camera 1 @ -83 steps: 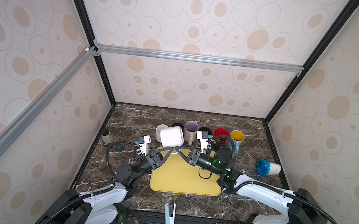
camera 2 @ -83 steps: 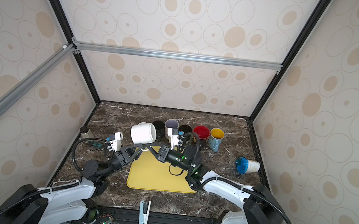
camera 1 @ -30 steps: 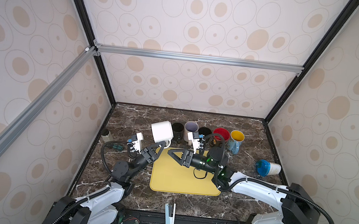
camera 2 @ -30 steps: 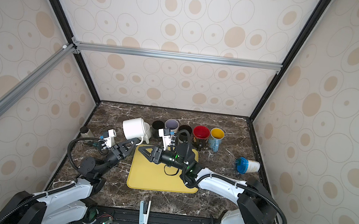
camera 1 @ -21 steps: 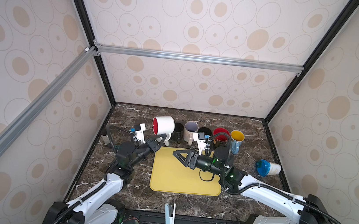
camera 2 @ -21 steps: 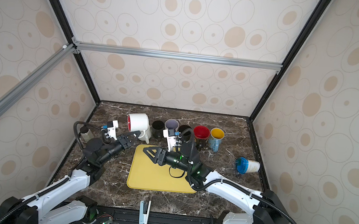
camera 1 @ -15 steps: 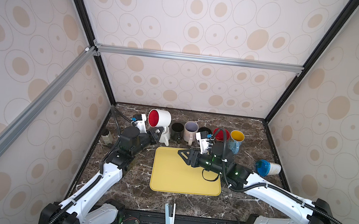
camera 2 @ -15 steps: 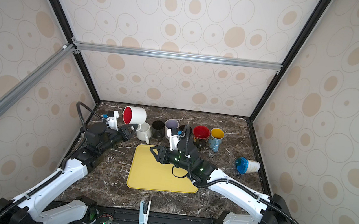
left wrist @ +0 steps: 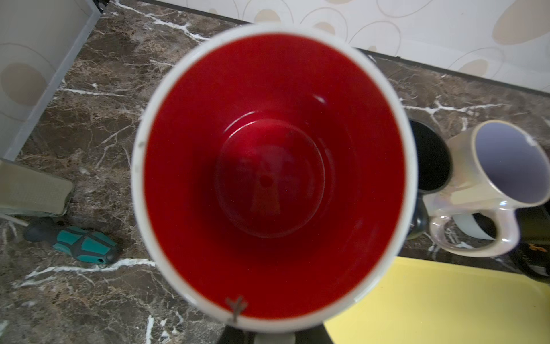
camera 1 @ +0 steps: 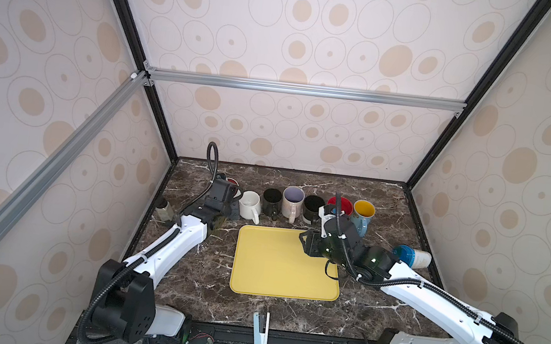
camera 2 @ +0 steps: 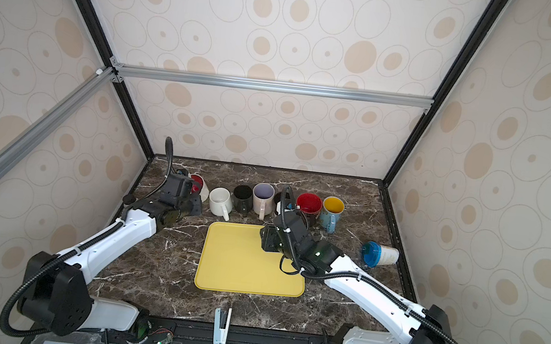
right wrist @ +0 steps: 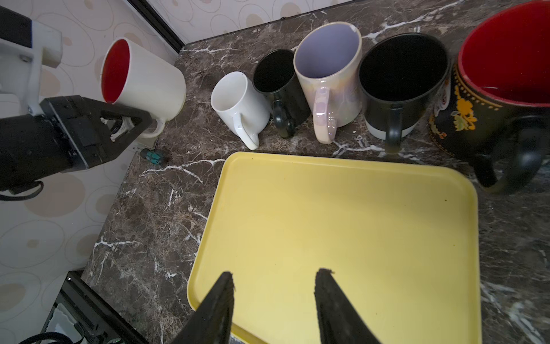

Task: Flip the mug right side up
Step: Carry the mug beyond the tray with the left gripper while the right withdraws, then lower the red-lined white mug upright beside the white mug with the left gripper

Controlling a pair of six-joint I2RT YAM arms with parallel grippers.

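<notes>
Presently the mug [right wrist: 143,77], white outside and red inside, is at the far left of the tabletop [right wrist: 154,214], at the left end of the mug row and just beside the white mug [right wrist: 238,101]. Its mouth faces upward but tilted, leaning toward the near left. Whether its base touches the tabletop cannot be told. The left gripper [right wrist: 128,123] is clamped narrow on the mug's handle from the near side.

Assessment: the step in hand appears to be the set-down of a mug that is nearly righted. To do it well, level the mug until the rim is horizontal and lower it until the base seats flat. Only then let go of the handle. Releasing at the present tilt risks a topple into the white mug. A screwdriver [right wrist: 153,156] lies on the tabletop just near of the mug, so the descent should keep far of it.

The right gripper [right wrist: 275,275] hangs part-open and empty over the yellow tray [right wrist: 357,223], well apart from the mug.
</notes>
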